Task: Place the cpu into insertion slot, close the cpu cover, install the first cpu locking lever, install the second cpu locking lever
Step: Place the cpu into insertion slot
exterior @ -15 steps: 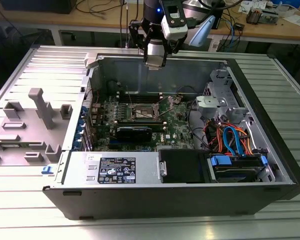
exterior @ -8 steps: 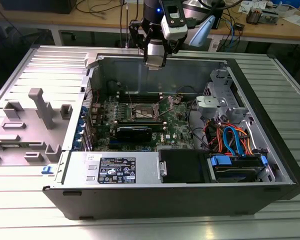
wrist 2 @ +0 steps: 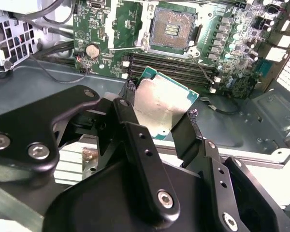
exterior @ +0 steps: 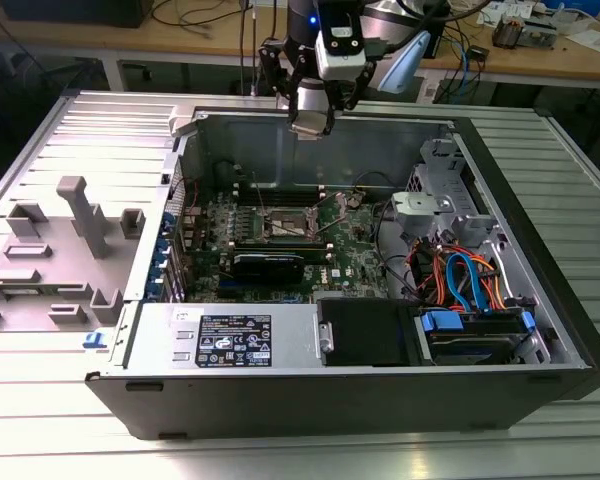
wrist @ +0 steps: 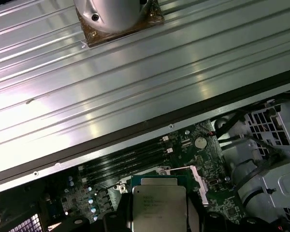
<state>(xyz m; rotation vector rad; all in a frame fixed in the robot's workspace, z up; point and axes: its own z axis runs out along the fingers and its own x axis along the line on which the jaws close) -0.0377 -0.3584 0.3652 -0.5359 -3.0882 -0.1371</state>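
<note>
My gripper (exterior: 310, 125) hangs above the back wall of the open computer case (exterior: 310, 395), shut on the cpu (wrist 2: 162, 104). The cpu is a flat square chip with a dull silver top and a green edge, and both wrist views show it (wrist: 159, 203) clamped between the black fingers (wrist 2: 135, 125). The insertion slot (wrist 2: 174, 26) lies bare on the green motherboard, its dark pin field open inside a silvery rim; the exterior view shows it (exterior: 285, 225) well below the gripper. I cannot tell the cpu cover apart from that rim. Two thin wire levers (wrist 2: 205, 70) stick out beside the slot.
Long black memory slots (wrist 2: 169, 65) run beside the socket, with a coin battery (wrist 2: 93, 50) nearby. A long black card (exterior: 268, 265), a cabled drive cage (exterior: 460, 290) and the case walls crowd the board. Grey fixtures (exterior: 80, 215) stand on the ribbed table (wrist: 135, 72).
</note>
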